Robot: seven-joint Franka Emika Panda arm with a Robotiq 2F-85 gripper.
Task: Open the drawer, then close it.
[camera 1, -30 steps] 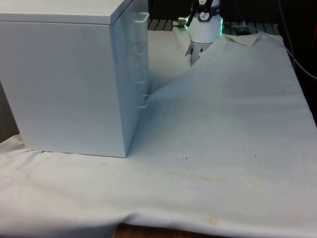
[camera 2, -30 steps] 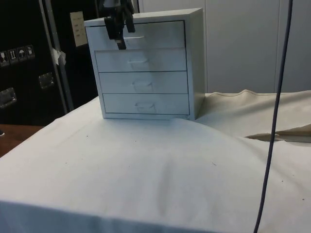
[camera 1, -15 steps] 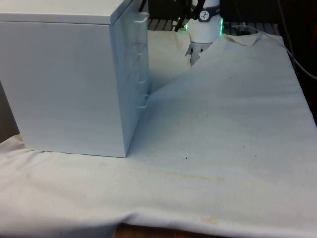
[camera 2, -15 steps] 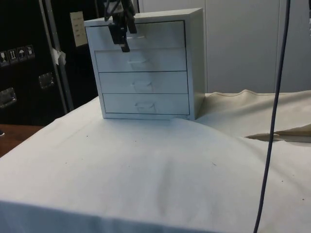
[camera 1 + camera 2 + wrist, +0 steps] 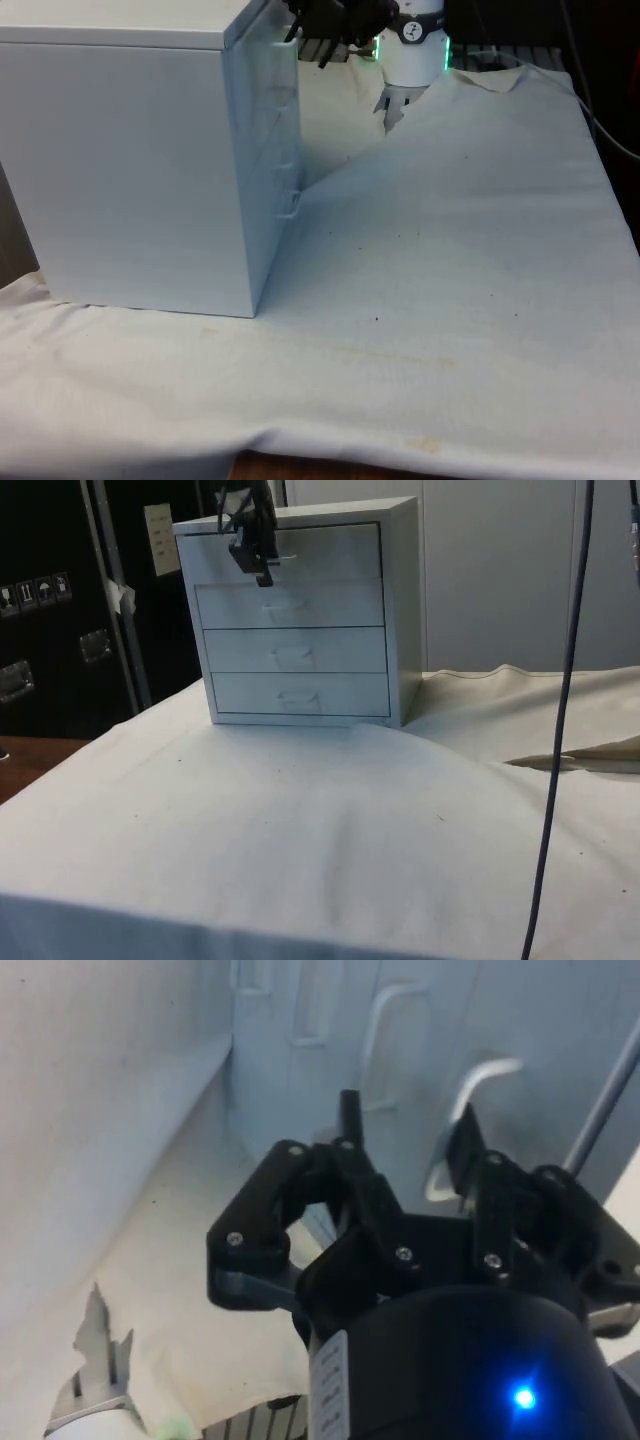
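A white chest of drawers (image 5: 130,170) (image 5: 400,600) stands on the cloth with its four drawers all pushed in. My black gripper (image 5: 258,570) (image 5: 303,36) (image 5: 405,1112) is up at the top drawer (image 5: 330,550), right against its handle (image 5: 485,1080) (image 5: 287,556). The jaws stand partly apart. In the wrist view, one finger (image 5: 465,1145) lies against the handle's white loop, while the other finger (image 5: 346,1120) stays clear of it with a gap between. I cannot see a firm hold on the handle.
The white cloth (image 5: 450,250) rises in a fold in front of the chest and bunches at the side view's right (image 5: 570,755). A dark cable (image 5: 560,730) hangs down there. The lower drawers' handles (image 5: 295,658) jut out below the gripper.
The gripper has moved in to the top drawer's handle and its jaws have narrowed from wide open. The drawer has not moved.
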